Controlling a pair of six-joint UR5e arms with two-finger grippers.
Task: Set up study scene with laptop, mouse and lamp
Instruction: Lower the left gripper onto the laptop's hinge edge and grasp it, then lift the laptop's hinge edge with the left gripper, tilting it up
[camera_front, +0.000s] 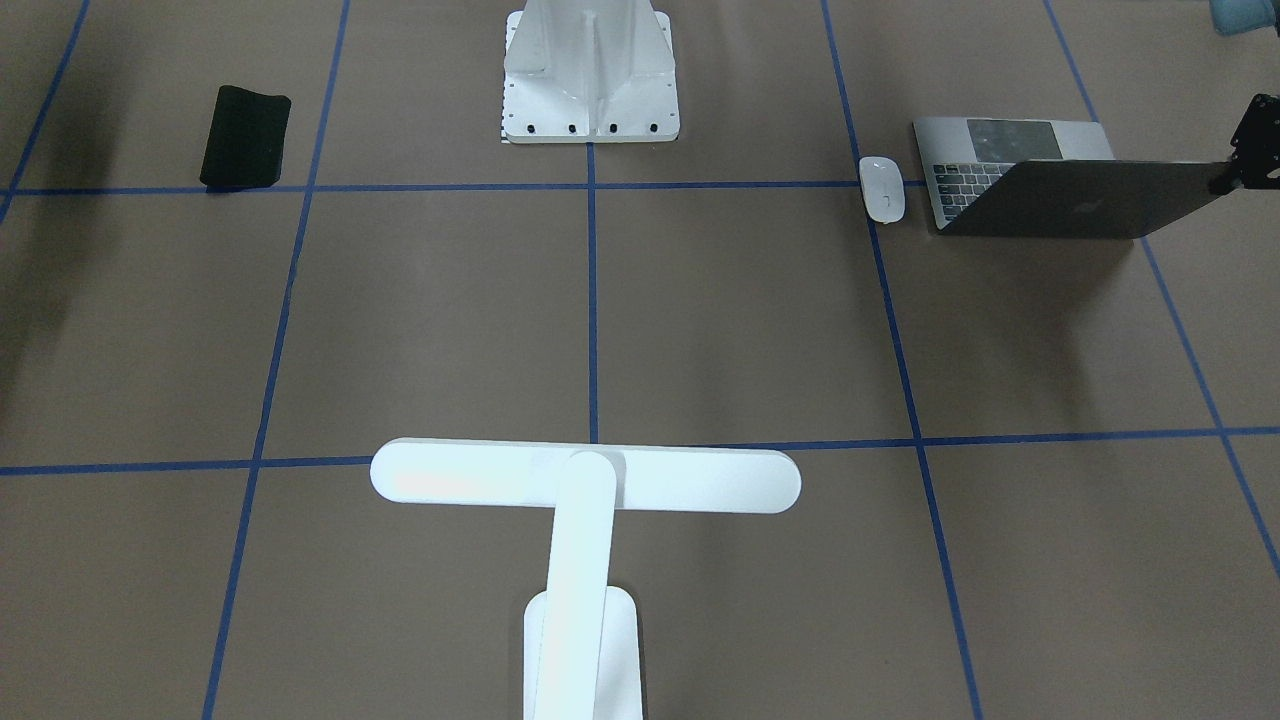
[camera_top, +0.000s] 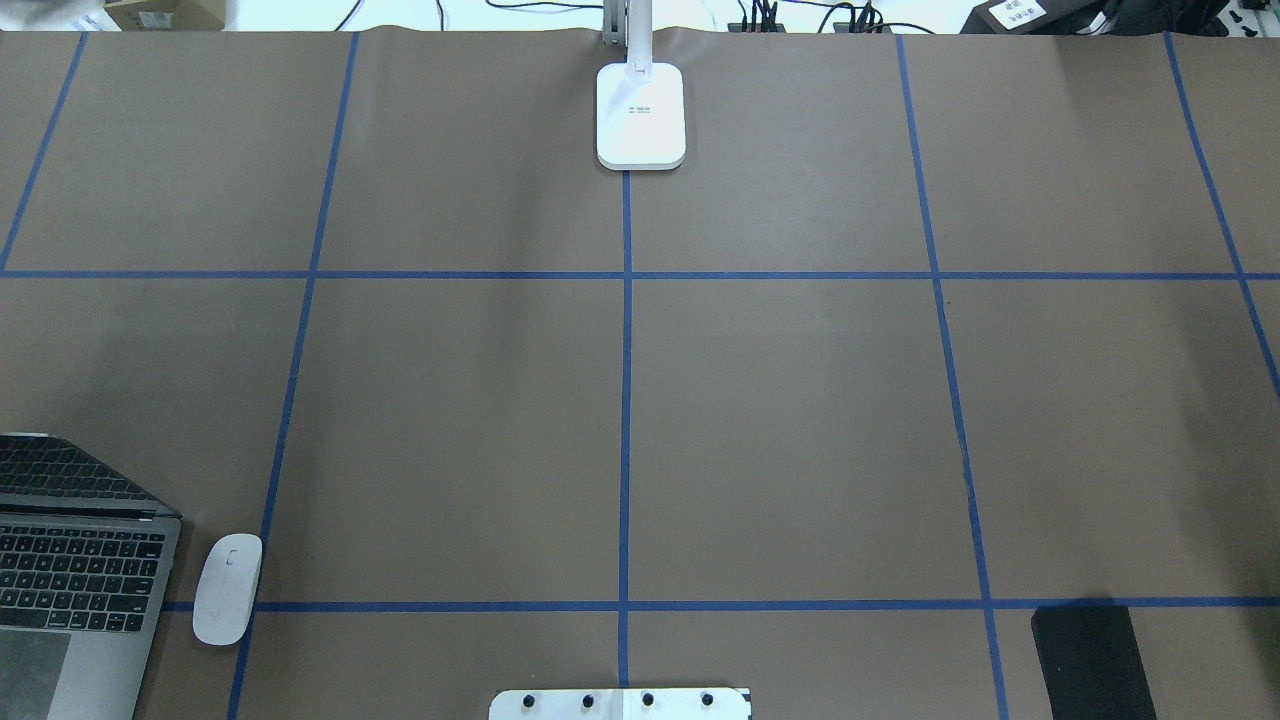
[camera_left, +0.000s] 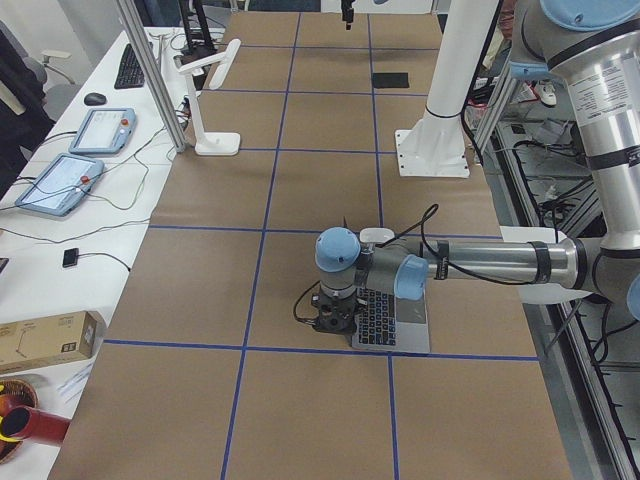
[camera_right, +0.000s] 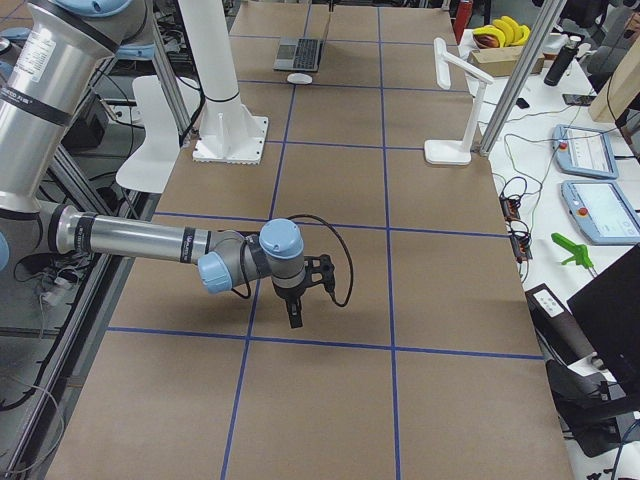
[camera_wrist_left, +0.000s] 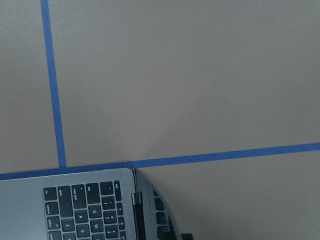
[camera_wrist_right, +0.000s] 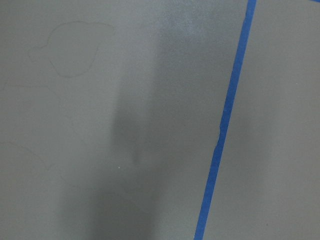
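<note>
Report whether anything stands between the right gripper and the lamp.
Nothing visible does. In the right side view the right gripper hangs over the table, and only its bare top and blue tape lie between it and the lamp. The white mount stands off to one side, nearer the robot.

The laptop (camera_top: 80, 570) is cut off at the overhead view's left edge. The lamp (camera_front: 585, 480) runs off the front view's bottom. The left gripper (camera_front: 1238, 172) is edge-clipped; jaws nearly closed.
</note>
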